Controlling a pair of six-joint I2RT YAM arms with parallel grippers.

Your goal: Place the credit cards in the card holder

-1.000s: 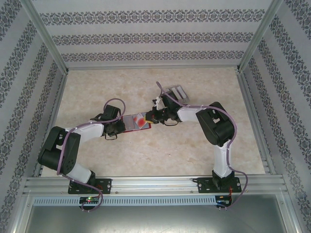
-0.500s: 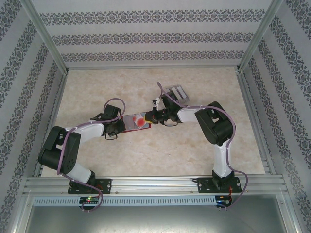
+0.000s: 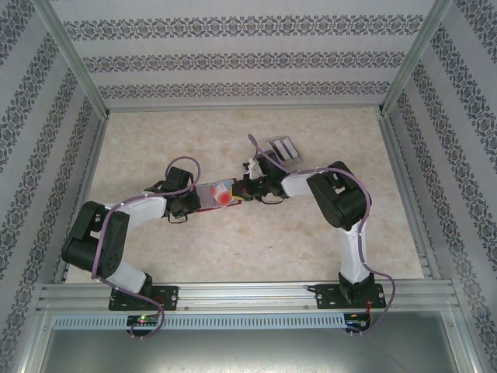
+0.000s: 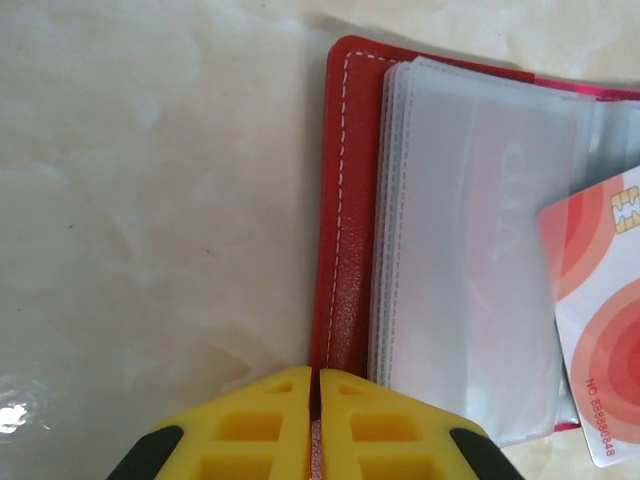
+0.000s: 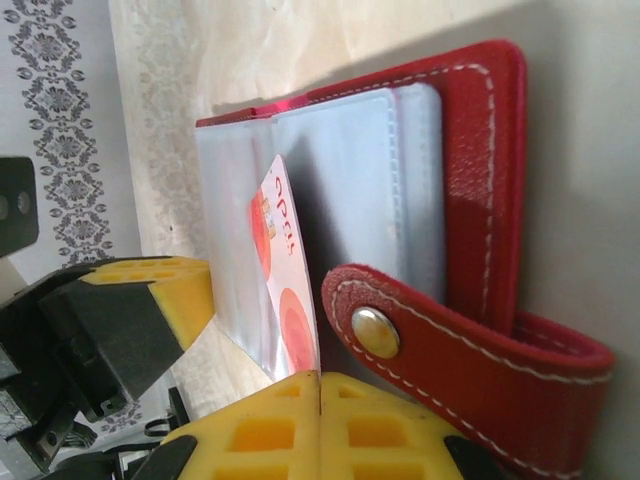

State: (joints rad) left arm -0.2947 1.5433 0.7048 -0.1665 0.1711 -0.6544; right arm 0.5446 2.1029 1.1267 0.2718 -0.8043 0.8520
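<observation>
Now the card holder (image 3: 206,199) is lying open near the middle of the worktop (image 3: 155,140), its red cover facing down and its clear sleeves (image 4: 470,250) facing up. The snap tab (image 5: 450,350) is sticking out past the cover's right-hand edge. A red card (image 4: 600,330) is slanting over the sleeves on that side, its chip corner uppermost; whether its edge is sitting inside a sleeve I cannot tell. The right claw (image 5: 318,400) is pinching this card, with both yellow fingers pressing together on its lower edge. The left claw (image 4: 316,400) is gripping the holder's opposite cover edge, its fingers closing on the red leather. Farther back, a grey slotted stand (image 3: 279,148) is sitting just behind the right arm.
</observation>
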